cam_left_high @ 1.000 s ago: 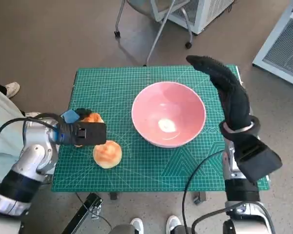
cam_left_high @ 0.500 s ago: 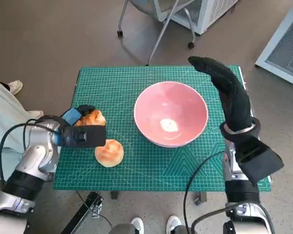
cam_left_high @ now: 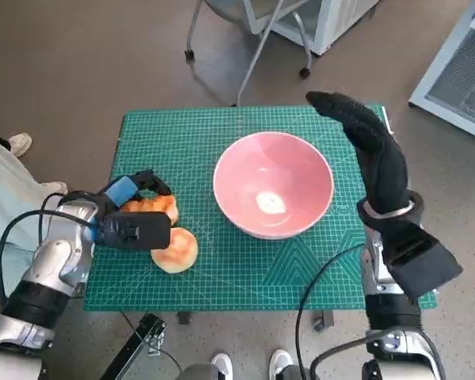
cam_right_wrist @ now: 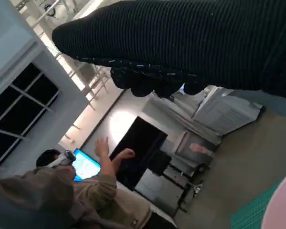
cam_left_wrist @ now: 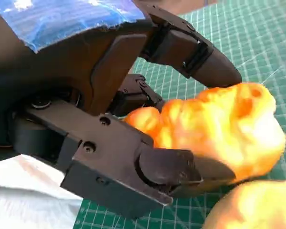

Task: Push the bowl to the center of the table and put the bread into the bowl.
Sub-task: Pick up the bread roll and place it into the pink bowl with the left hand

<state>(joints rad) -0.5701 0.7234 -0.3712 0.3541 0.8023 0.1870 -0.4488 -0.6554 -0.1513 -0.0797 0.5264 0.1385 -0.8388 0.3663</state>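
Since a second ago, the left hand [cam_left_high: 134,207] with blue tape on its back has closed around one golden-brown bread roll [cam_left_high: 152,207] at the left edge of the green gridded cutting mat [cam_left_high: 182,142]; its black fingers [cam_left_wrist: 195,55] now curl over the roll's top. A second round bread roll [cam_left_high: 174,249] lies just beside it, nearer the robot. The shallow pink bowl [cam_left_high: 273,194] sits near the mat's middle, apart from both rolls. The right hand [cam_left_high: 372,150] in its black knitted glove hangs beside the bowl's right rim, outstretched and holding nothing.
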